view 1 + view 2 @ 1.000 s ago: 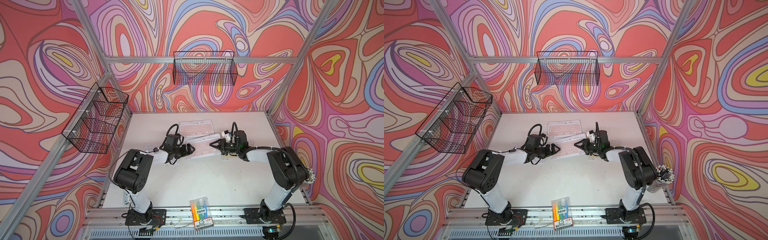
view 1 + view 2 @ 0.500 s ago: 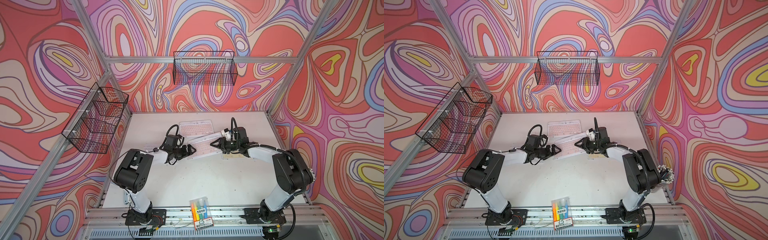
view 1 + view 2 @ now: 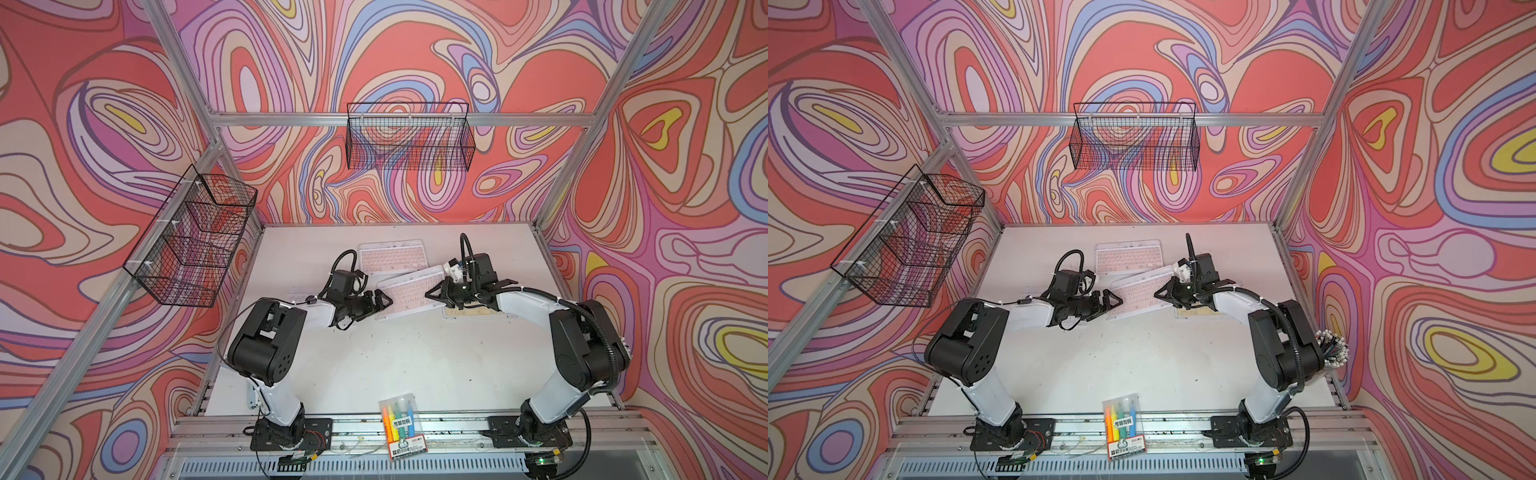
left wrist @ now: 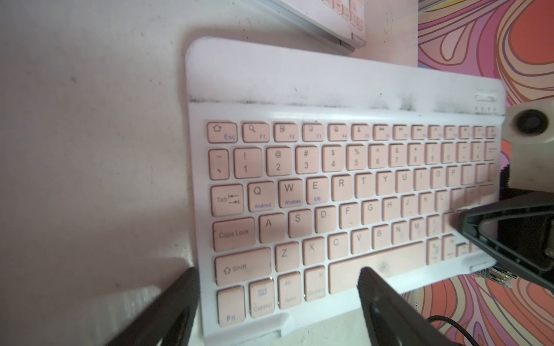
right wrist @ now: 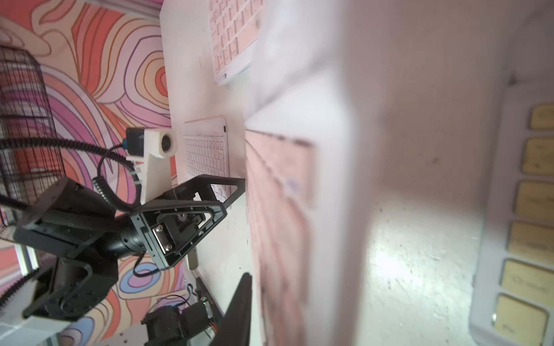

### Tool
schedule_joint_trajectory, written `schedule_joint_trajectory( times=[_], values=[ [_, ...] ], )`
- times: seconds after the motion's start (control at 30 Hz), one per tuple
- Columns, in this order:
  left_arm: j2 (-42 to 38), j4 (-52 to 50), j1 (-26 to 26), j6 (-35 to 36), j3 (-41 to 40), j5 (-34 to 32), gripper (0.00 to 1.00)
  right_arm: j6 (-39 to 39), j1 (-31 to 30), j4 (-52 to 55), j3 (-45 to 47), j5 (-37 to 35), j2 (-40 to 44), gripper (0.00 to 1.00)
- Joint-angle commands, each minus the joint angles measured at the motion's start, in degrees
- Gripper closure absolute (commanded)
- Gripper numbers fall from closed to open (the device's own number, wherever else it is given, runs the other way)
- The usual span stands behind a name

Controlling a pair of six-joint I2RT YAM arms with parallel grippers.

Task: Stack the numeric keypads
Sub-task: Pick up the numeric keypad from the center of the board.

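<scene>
White table [image 3: 374, 361], keypads [image 3: 390, 256] (pink, yellow, white)

"Esc", "Tab", "Shift" on pink keypad [image 4: 344, 191]

Walls [image 3: 124, 104]: swirl pattern in coral red, pink, lilac, blue, yellow and cream, with dark outlines. Table [image 3: 415, 365] white. Back wire basket [image 3: 409, 141] and side wire basket [image 3: 191, 237] black. Middle keypad [image 3: 409, 293]: pink keys, white frame, dark smudges. Back keypad [image 3: 392, 257] also pink. Yellow-keyed keypad [image 5: 536, 197], white keypad [image 5: 207, 149]. Marker pack [image 3: 401, 424]: orange, yellow, green, blue. Left arm [image 3: 266, 345] and right arm [image 3: 582, 349] black and white.
</scene>
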State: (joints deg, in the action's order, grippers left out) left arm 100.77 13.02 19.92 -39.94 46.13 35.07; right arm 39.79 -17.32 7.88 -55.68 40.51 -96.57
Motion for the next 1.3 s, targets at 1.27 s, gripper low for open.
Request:
schedule_joint_trajectory(
  times=[1.27],
  values=[
    [-19.8,-19.6,-0.7,0.9,2.8,-4.7,0.13,8.0,0.3,-12.4,-24.3,9.9,-15.4,1.0]
  ],
)
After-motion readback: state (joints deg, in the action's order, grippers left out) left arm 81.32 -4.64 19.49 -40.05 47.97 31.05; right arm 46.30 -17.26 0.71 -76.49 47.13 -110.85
